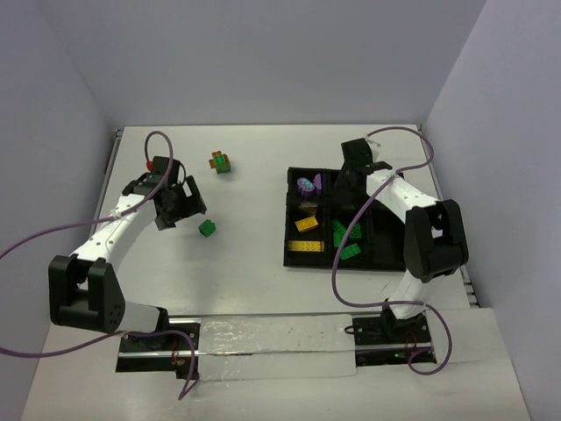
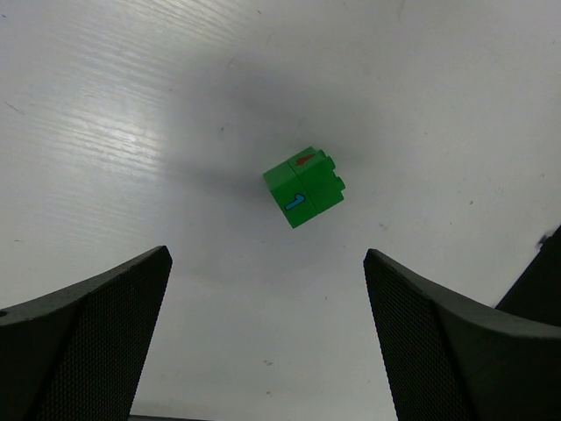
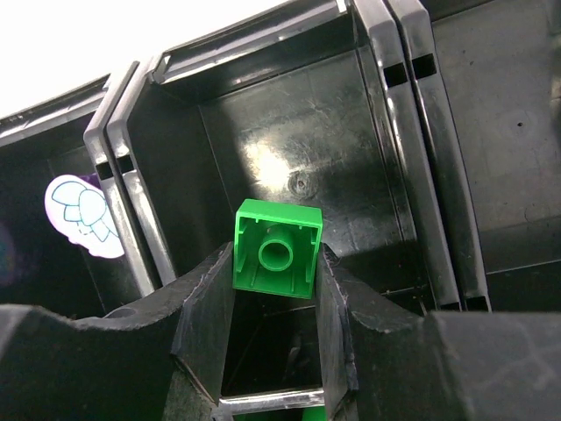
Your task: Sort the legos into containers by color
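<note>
Loose green brick (image 2: 304, 186) on bare table (image 2: 131, 114): room open all sides. Green-orange cluster (image 1: 220, 162) well apart, farther. Right gripper (image 3: 274, 267), gripping green block (image 3: 277, 241), above tray (image 3: 127, 189) compartment; walls left, right; floor probably free.

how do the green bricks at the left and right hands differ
The loose brick lies on the table under the left hand; the held brick is pinched in the right hand over the tray. The loose brick shows a printed 1, the held brick its hollow underside. Both green.
</note>
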`<control>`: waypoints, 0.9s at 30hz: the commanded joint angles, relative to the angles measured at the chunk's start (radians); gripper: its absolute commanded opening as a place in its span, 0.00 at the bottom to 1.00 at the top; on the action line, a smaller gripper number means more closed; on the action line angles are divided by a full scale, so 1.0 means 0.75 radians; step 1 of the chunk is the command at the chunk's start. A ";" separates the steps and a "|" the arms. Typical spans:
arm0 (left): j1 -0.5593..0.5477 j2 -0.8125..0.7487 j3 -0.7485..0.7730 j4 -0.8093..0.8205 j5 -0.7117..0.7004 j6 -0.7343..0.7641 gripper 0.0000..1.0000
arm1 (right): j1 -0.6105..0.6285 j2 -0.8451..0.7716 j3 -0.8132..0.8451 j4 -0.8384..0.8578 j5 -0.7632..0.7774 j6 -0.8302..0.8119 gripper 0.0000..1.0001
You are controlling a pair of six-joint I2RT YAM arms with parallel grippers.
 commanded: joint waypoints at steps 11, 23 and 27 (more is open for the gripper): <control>-0.172 0.125 0.032 0.040 -0.075 0.029 0.99 | -0.043 0.059 0.038 0.080 0.006 -0.040 0.12; -0.191 0.213 0.060 0.056 -0.163 0.044 0.99 | -0.048 0.045 0.040 0.078 -0.005 -0.058 0.12; -0.197 0.228 0.071 0.062 -0.158 0.047 0.99 | -0.048 0.027 0.036 0.077 0.002 -0.062 0.12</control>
